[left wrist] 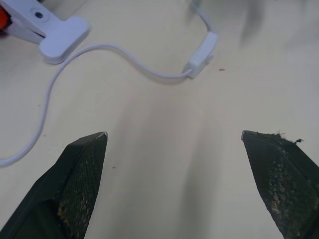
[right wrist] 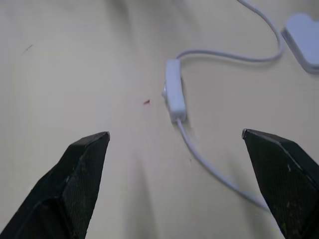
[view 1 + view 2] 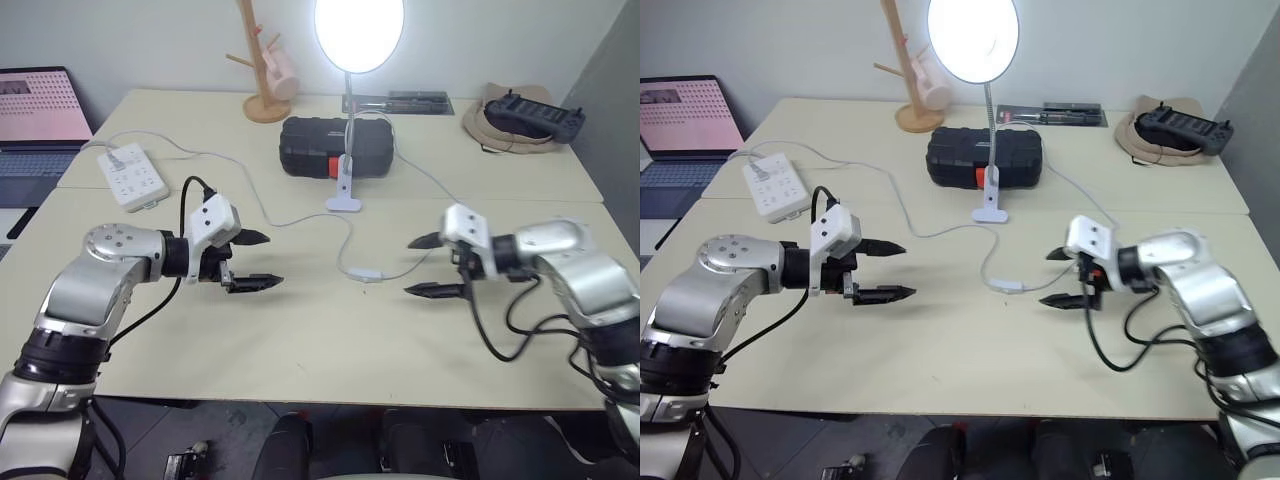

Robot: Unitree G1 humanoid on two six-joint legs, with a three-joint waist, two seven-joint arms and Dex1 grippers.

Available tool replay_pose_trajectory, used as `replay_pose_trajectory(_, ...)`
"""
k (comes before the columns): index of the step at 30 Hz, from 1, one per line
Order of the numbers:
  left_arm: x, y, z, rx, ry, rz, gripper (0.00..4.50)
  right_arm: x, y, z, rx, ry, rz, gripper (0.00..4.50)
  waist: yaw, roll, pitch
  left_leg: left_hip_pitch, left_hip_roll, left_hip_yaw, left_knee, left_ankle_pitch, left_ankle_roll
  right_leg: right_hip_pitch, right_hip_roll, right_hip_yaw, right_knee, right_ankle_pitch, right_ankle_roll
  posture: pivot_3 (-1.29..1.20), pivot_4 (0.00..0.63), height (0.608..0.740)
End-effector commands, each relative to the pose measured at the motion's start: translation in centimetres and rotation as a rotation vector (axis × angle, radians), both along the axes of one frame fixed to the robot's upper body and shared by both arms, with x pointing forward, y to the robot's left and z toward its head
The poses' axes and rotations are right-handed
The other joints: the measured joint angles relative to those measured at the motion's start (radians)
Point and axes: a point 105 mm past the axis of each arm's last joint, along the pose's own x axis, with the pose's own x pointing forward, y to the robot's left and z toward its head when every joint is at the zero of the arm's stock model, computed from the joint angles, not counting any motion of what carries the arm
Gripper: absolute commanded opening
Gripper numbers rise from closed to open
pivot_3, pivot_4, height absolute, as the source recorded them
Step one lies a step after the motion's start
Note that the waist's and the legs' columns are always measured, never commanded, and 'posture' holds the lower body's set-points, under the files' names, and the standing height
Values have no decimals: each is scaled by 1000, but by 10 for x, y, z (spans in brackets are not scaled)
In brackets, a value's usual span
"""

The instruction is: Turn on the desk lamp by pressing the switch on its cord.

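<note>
Desk lamp (image 3: 358, 30) w/ round white shade on thin silver gooseneck stem: lit, shade glowing bright. Its small white base stands mid-worktop, just in front of a black hard-shell case w/ red latch (image 3: 336, 147).

Thin white cord (image 3: 346, 240) runs from lamp base toward the robot, curving to the small oblong white inline switch (image 3: 368, 273). Switch lies flat on the pale beige worktop (image 3: 300, 350), approx. midway between the two grippers, nothing touching it. Cord carries on from switch to the right and loops back past the case; another length runs left to a white multi-socket power strip (image 3: 132, 175) near the left edge.

Left gripper (image 3: 262, 260): fingers wide apart, empty, hovering above worktop left of switch, pointing at it. Right gripper (image 3: 424, 266): fingers likewise spread wide, empty, clear of switch, on its right side. Both wrist views confirm switch ahead of open fingers, no contact.

Rear of worktop: wooden mug tree w/ pink cup (image 3: 264, 62), black handheld controller on tan cloth (image 3: 528, 115). Laptop (image 3: 38, 120) at far left.
</note>
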Motion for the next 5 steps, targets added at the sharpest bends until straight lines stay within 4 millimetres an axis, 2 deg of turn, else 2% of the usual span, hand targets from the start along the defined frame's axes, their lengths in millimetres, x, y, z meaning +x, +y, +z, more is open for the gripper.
replay_pose_trajectory(1, 4, 7, 14, 22, -44, -17, 4500, -18, -7, 22, 44, -50, -59, 4485, 0, 0, 0, 0, 0, 0, 0, 0, 0, 0, 0, 0, 0, 0, 0, 0, 150, 740)
replay_pose_trajectory(5, 4, 9, 11, 38, -28, -48, 4500, -26, -10, 26, 74, -53, -120, 4485, -6, 0, 0, 1, 0, 1, 0, 0, 0, 0, 1, 1, 0, 0, 0, 0, 150, 740)
